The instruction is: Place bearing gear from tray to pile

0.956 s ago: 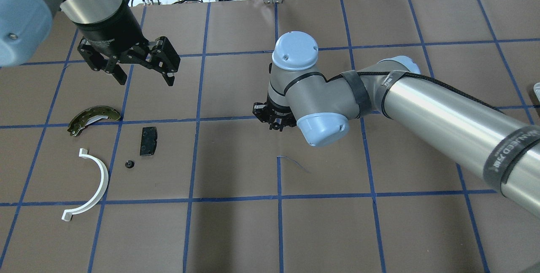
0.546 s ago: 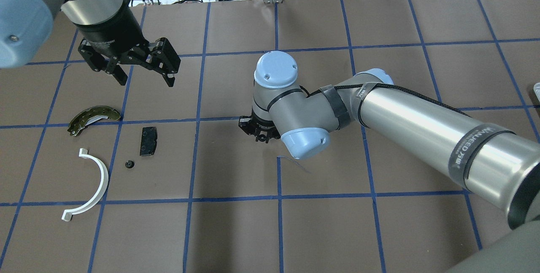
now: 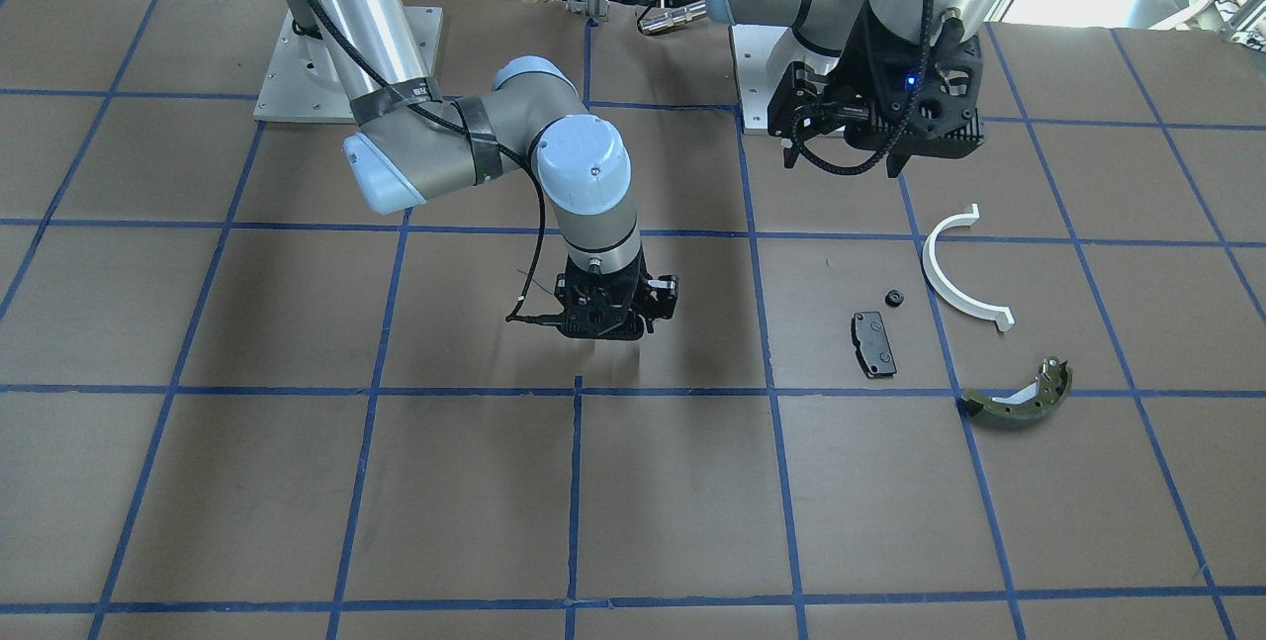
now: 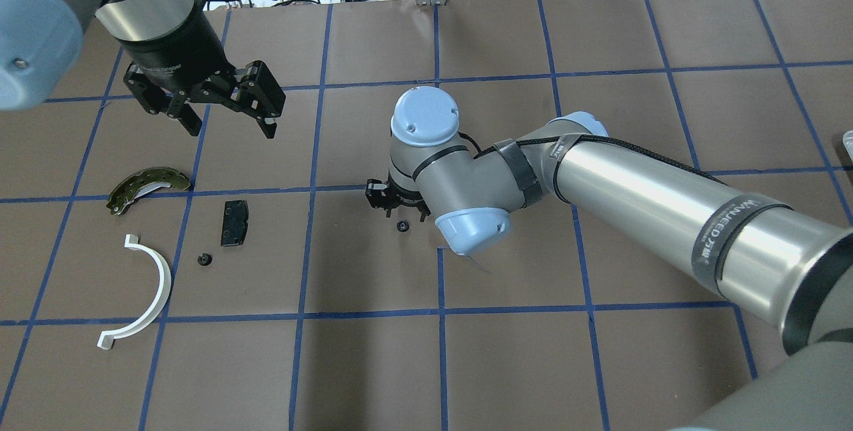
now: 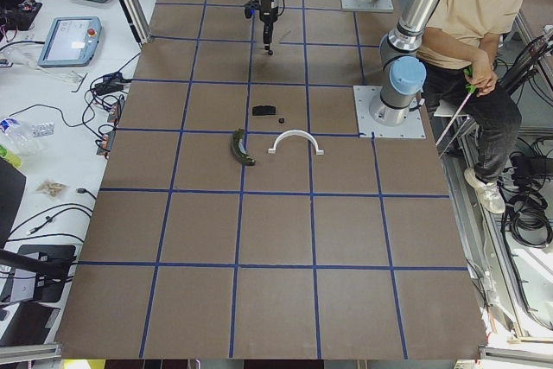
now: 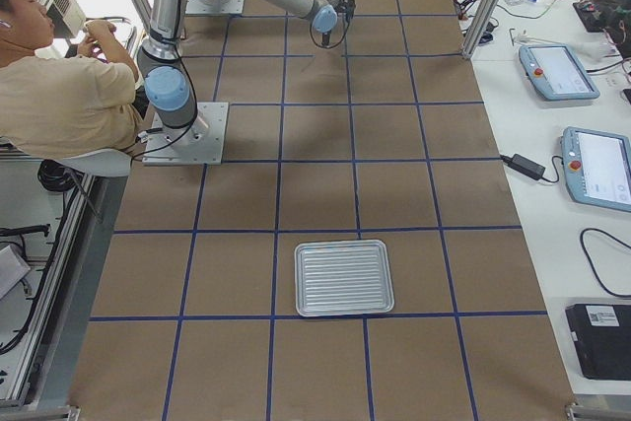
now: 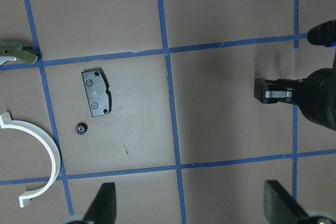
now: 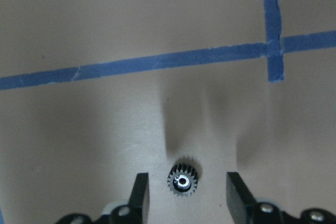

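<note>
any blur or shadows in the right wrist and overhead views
Right wrist view: the gear is sharp, the fingers cast two soft shadows up the table. Overhead view: even light, a soft shadow under the right arm, sheen on its metal tube.

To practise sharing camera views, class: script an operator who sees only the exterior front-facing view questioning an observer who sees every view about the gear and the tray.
Operator: Does the right claw hold a gear?
Observer: No. In the right wrist view the right claw is open, and the gear sits between its fingers, touching neither.
Operator: Is anything in the tray?
Observer: The exterior right view shows the tray with nothing in it.
</note>
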`<act>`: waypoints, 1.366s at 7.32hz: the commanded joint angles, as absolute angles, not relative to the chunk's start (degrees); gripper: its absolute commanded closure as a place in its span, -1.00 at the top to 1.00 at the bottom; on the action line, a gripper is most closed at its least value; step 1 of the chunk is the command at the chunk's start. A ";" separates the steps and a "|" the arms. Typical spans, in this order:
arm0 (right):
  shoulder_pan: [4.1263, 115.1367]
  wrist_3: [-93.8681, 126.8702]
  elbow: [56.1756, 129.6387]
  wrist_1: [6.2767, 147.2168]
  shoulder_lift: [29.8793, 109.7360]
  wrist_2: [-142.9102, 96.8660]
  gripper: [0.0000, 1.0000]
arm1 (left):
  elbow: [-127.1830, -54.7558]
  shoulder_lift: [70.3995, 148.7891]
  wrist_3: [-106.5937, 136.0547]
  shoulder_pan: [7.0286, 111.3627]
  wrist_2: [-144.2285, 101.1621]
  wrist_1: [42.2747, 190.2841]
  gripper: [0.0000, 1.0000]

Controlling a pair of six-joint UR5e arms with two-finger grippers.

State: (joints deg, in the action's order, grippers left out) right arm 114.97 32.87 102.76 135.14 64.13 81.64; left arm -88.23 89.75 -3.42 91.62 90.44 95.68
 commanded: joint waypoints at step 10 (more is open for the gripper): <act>85.96 -0.62 95.67 94.63 90.09 89.56 1.00 | -108.94 107.04 14.93 105.64 89.83 54.73 1.00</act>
State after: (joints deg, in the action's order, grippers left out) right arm 86.25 -0.26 100.20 101.66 88.76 88.63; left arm -103.57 105.64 12.25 104.30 89.95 62.47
